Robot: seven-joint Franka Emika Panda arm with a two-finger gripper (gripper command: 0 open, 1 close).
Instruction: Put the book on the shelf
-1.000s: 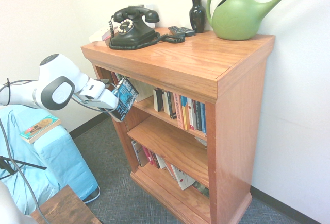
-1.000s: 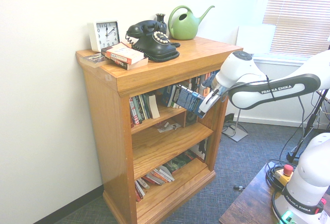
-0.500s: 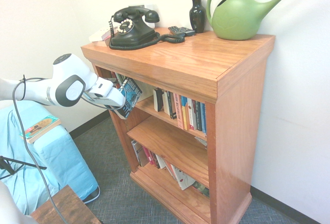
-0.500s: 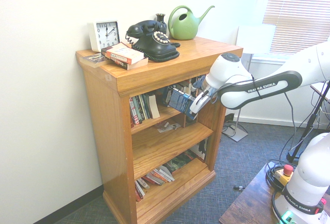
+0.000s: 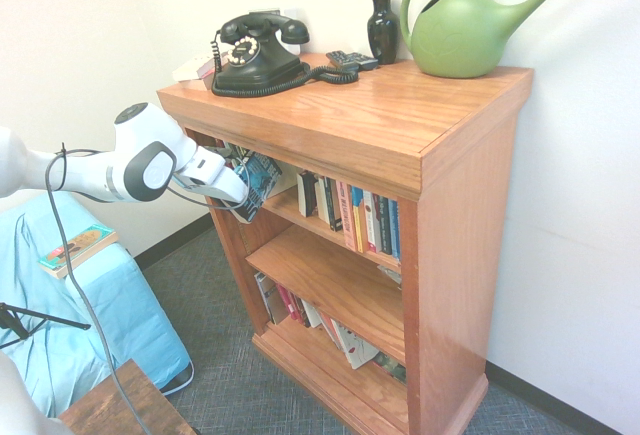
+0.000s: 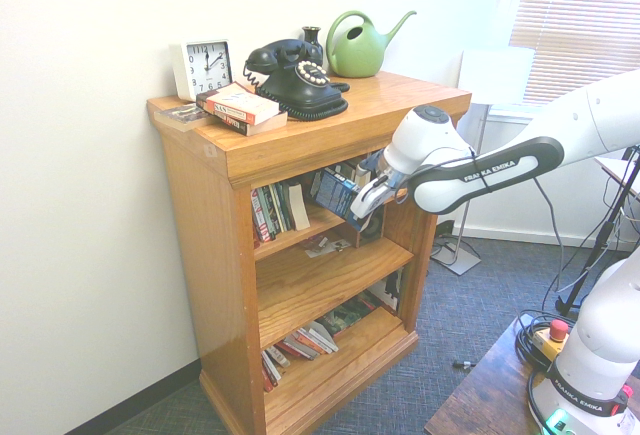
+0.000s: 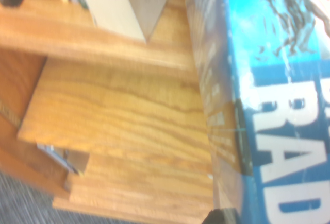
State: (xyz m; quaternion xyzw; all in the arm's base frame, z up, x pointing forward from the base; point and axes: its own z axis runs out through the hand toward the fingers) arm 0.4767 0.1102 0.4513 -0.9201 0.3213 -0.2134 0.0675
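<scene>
The book [image 5: 256, 181] was clamped in the closed gripper [image 5: 238, 193] at the shelf [image 5: 285, 205] mouth. It was best slid in level, clear of the upright books [image 5: 355, 217].

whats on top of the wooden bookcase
On the orange-brown wooden bookcase: white square clock, black rotary telephone, dark vase, green watering can, stacked books; the phone hides things behind.
</scene>
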